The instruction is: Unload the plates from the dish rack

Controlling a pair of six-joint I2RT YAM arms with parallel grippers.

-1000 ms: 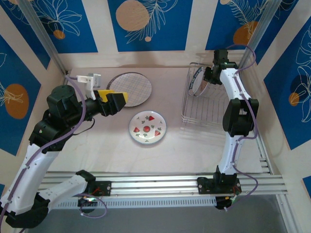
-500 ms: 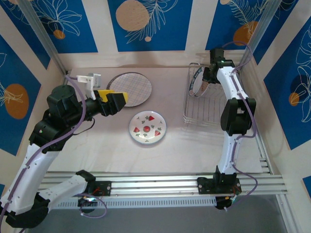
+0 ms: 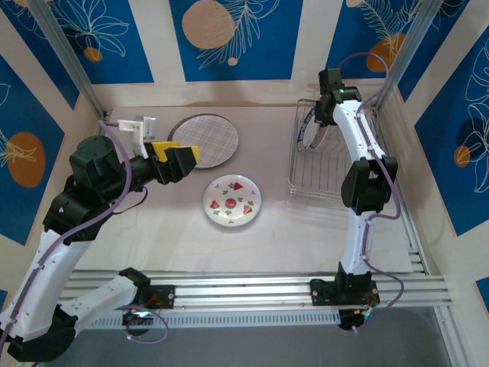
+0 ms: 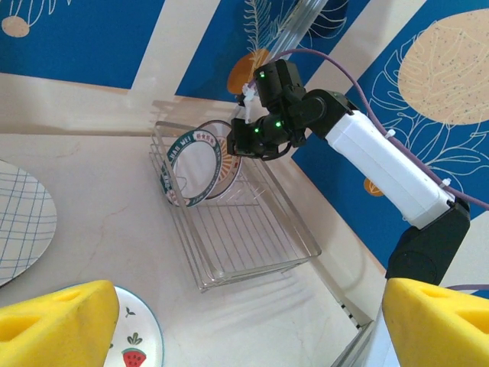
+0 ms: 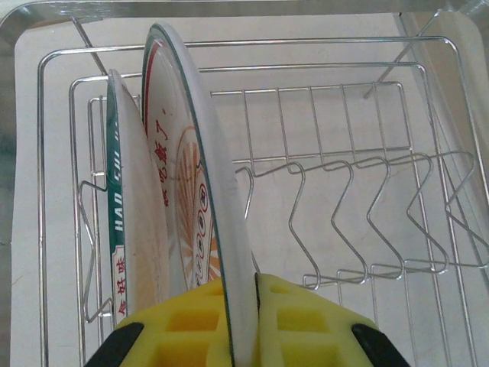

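The right hand [image 5: 241, 310] is clenched on the red-lettered plate [image 5: 172, 176], which stands on edge in the dish rack [image 5: 359, 199] beside a green-rimmed plate [image 5: 126, 229] — the left hand [image 3: 187, 162] hangs released above the surface [image 3: 153, 229], where the crosshatched plate [image 3: 212, 136] and fruit-marked plate [image 3: 232, 201] lie flat.

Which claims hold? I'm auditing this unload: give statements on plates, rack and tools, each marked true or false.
The right tool is shut on the rim of the red-lettered plate. True.
Two plates stand in the dish rack. True: the green-banded plate is the other.
The left tool grips the fruit plate. False: it is open, and that plate lies flat on the table.
The crosshatched plate stands in the rack. False: it lies flat on the table.
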